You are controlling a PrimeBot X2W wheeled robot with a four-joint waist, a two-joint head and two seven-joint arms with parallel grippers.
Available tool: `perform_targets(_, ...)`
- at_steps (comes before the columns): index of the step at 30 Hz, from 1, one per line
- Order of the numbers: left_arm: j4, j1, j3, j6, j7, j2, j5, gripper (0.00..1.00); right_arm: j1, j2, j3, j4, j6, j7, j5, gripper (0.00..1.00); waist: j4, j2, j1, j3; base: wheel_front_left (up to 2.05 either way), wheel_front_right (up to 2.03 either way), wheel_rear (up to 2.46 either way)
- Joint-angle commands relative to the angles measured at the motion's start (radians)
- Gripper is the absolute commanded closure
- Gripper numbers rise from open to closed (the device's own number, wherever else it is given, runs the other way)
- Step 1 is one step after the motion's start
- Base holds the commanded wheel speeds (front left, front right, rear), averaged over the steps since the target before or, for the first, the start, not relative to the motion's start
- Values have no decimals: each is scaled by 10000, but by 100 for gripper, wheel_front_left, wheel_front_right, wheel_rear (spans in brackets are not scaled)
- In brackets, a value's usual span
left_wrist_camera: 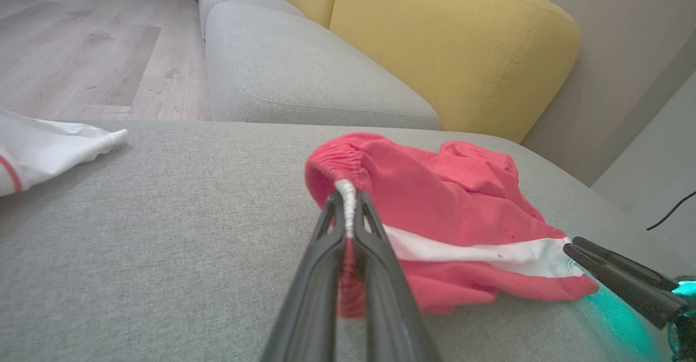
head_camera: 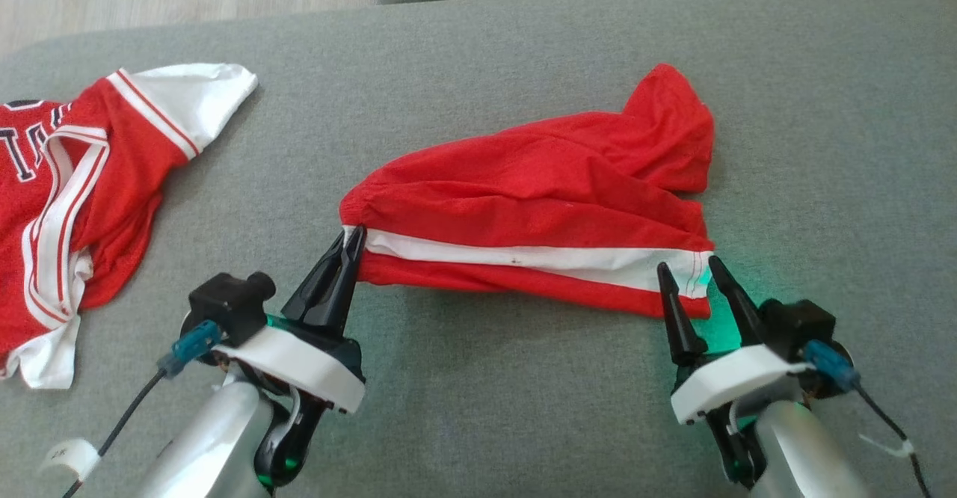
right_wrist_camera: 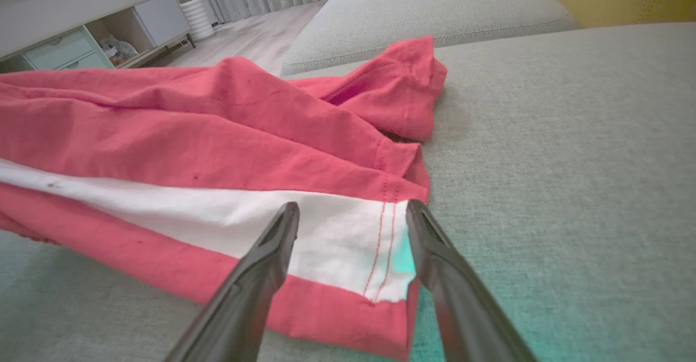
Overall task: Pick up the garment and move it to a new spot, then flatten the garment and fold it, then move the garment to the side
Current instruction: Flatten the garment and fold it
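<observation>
At near edge of grey fabric cushion point(head_camera: 508, 408), left gripper point(head_camera: 353, 238) clamped on elastic waistband end of red mesh shorts with white side stripe point(head_camera: 538, 191); right gripper point(head_camera: 686, 266) spread wide, fingertips over stripe's hem corner, not pinching. Shorts lie crumpled mid-cushion. Farther left, red-and-white basketball jersey point(head_camera: 82, 184), well apart. Beyond, yellow sofa backrest point(left_wrist_camera: 451, 41)

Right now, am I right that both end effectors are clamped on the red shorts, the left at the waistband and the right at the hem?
Not quite. Only the left end effector is clamped on the red shorts, at the waistband. The right end effector is at the hem but stands open and has not gripped it, as the right wrist view shows.
</observation>
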Motion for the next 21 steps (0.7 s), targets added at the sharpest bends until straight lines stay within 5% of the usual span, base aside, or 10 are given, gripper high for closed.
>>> perform_targets(1,-241,-440,391,43,-134,286,48,100,-432,-77,238,57,-7,-38,-50,0,61,0,-1,73,0,0,0)
perform_targets(15,15,-588,313,34,-240,231,-9,100,-629,-51,-415,568,-7,-38,-867,0,173,0,-1,96,0,0,0)
perform_targets(21,77,-635,268,30,-241,208,-53,100,-640,-43,105,697,-7,-38,-196,63,153,0,-1,73,0,0,0)
